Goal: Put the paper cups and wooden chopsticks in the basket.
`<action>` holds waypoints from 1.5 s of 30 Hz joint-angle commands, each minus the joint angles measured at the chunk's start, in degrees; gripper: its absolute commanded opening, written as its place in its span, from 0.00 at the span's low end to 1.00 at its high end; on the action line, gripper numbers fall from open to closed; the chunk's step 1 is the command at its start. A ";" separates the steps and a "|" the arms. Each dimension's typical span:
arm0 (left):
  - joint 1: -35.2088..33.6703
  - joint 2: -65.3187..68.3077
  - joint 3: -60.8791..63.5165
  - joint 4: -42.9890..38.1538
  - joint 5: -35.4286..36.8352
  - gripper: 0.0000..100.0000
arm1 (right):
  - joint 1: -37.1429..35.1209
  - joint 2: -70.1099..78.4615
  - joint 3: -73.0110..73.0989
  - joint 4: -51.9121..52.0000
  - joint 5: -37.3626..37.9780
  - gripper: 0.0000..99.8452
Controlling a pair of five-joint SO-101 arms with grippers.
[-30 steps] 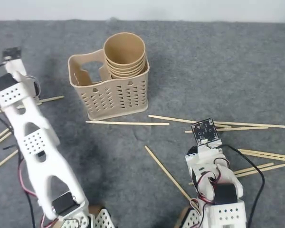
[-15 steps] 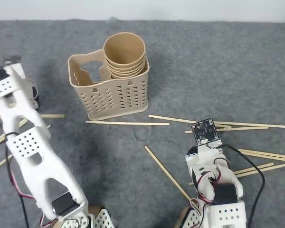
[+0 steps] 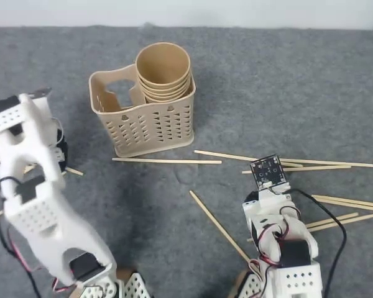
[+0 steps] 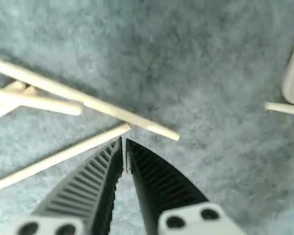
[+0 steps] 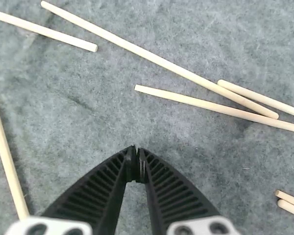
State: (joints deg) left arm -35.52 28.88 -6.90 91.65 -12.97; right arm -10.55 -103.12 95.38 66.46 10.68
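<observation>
Your L arm [image 3: 28,155] has swung back over the loose wooden chopsticks [image 4: 88,100] on the bench [image 3: 286,81] since 1 s ago. Wrist cams give the close look: L end effector [image 4: 123,142] pressed together, empty; R end effector [image 5: 136,149] likewise. Paper cups [image 3: 163,68] sit stacked in the basket [image 3: 150,127].

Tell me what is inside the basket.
A nested stack of paper cups stands in one end of the basket. The visible chopsticks lie outside it. The cups and walls hide its bottom.

Stacked paper cups [image 3: 163,71] stand in the basket [image 3: 146,127]; chopsticks [image 3: 166,161] lie scattered.
</observation>
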 commanded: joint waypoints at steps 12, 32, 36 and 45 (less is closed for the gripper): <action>-3.87 -33.49 28.70 -13.45 -0.26 0.01 | 0.04 -0.92 0.79 0.48 0.35 0.01; -3.78 -55.74 66.33 -35.69 -0.09 0.01 | 3.74 -0.92 -4.13 3.56 0.35 0.01; -3.69 -61.98 70.20 -36.04 -0.35 0.01 | 10.07 -0.92 -8.62 3.56 0.26 0.01; -0.62 -76.75 79.69 -37.71 -0.62 0.01 | 14.20 -0.31 -25.49 4.09 0.88 0.01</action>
State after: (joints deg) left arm -38.15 -40.92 70.55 54.99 -12.88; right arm 2.55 -103.21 77.71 70.07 10.77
